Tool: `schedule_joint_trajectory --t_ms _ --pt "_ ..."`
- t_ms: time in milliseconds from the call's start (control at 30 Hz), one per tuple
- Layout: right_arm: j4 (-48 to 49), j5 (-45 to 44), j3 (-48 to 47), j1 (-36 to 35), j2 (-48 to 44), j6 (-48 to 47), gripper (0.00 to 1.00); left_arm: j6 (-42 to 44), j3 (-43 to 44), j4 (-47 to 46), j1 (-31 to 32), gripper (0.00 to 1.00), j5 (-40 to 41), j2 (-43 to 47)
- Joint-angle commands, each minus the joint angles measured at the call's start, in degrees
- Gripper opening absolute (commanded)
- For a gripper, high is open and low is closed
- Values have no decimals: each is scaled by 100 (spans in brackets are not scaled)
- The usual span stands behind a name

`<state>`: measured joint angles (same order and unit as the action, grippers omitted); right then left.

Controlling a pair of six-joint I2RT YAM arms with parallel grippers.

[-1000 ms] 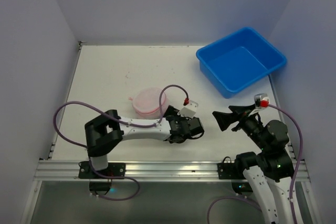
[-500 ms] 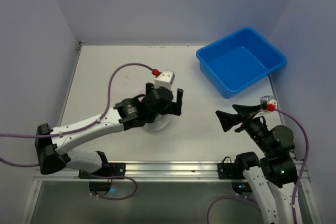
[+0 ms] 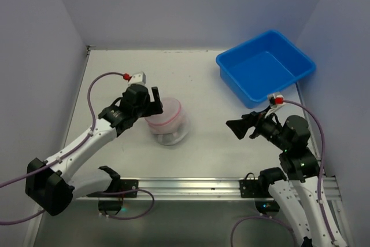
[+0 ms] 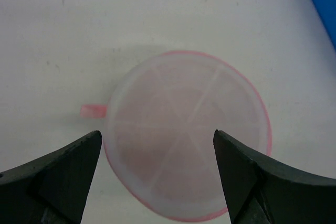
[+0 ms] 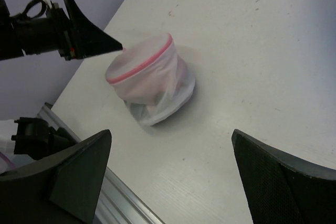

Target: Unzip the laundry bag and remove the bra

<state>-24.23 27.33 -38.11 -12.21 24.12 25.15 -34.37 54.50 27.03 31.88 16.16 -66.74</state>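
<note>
Laundry bag [image 3: 168, 120] on table [image 3: 202, 85], centre-left of top frame. Left gripper [image 3: 154, 101] fingers wide, at bag's left edge. Right gripper [image 3: 236, 126] fingers wide, lower right, well apart from bag.

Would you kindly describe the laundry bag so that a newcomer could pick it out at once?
On the white table, look away from the blue tub in the far right corner, toward the middle left. There, right by the left tool, sits the laundry bag: a small round white mesh pouch, the only thing with a pink rim.
</note>
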Motion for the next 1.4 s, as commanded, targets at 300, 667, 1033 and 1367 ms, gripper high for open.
schedule_joint_trajectory --t_ms 300,667,1033,1367 --pt "981 123 251 -704 655 271 99 -2232 -1811 -1023 -50 88 -376 988" --pt "1227 -149 216 -1214 1094 166 99 -1416 -1680 -1867 -59 25 -509 223" --pt "1719 -334 172 -1635 1613 218 99 1213 -1538 -2411 -41 0 -1887 547" --pt "2677 -1185 172 -2514 2957 1105 94 -2682 -3497 -3721 432 0 -616 1338"
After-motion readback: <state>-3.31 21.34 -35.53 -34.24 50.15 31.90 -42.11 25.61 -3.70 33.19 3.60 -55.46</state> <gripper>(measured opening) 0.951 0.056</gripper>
